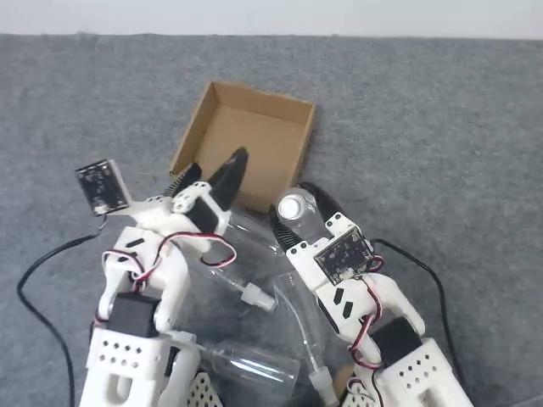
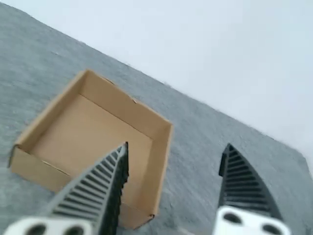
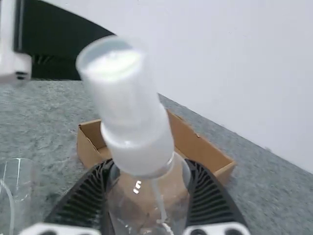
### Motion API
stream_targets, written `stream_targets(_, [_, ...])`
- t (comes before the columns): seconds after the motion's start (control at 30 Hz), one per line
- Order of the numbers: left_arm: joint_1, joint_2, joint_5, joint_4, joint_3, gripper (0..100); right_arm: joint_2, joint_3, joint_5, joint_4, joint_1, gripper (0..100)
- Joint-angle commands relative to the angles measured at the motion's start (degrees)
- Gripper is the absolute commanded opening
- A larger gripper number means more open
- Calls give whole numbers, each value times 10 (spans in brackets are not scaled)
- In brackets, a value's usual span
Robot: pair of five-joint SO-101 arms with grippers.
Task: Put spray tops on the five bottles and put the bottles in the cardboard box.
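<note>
The cardboard box [image 1: 246,140] lies open and empty at the far middle of the grey mat; its inside [image 2: 93,132] is seen past my left gripper [image 2: 173,161]. That gripper [image 1: 210,176] is open and holds nothing, hovering at the box's near edge. My right gripper [image 1: 297,216] is shut on an upright clear bottle [image 3: 144,196] fitted with a white spray top [image 3: 124,107], just right of the box's near corner. The top's round white end [image 1: 293,206] faces up. Box wall [image 3: 200,144] stands behind the bottle.
Clear bottles lie on the mat between the arms: one [image 1: 242,284] with a white neck, another [image 1: 250,365] nearer the front. A bottle fitted with a spray top and its tube [image 1: 310,352] lies by the right arm. A bottle's rim [image 3: 14,188] is beside the held one.
</note>
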Motion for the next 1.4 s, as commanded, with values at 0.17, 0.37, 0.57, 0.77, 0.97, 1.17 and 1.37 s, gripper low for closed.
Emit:
stream_targets(0.17, [-53,-4,-102,-18,-7,276,-16,-7,-5,2,7,7])
stream_targets(0.37, [-57,-3,-148,1,-12,276,-18,-7,-5,10,7,7])
stream_targets(0.57, [-57,44,-176,66,-71,278,-17,-7,-5,10,7,7])
stream_targets(0.77, [-74,248,-179,108,-193,279,-14,-7,-4,10,7,7])
stream_targets(0.97, [-142,416,-179,118,-302,279,-14,-6,-3,10,8,7])
stream_targets(1.17, [-150,486,-179,118,-343,279,-18,4,-2,9,8,7])
stream_targets(1.37, [-149,513,-201,118,-356,279,-18,4,-2,9,8,7])
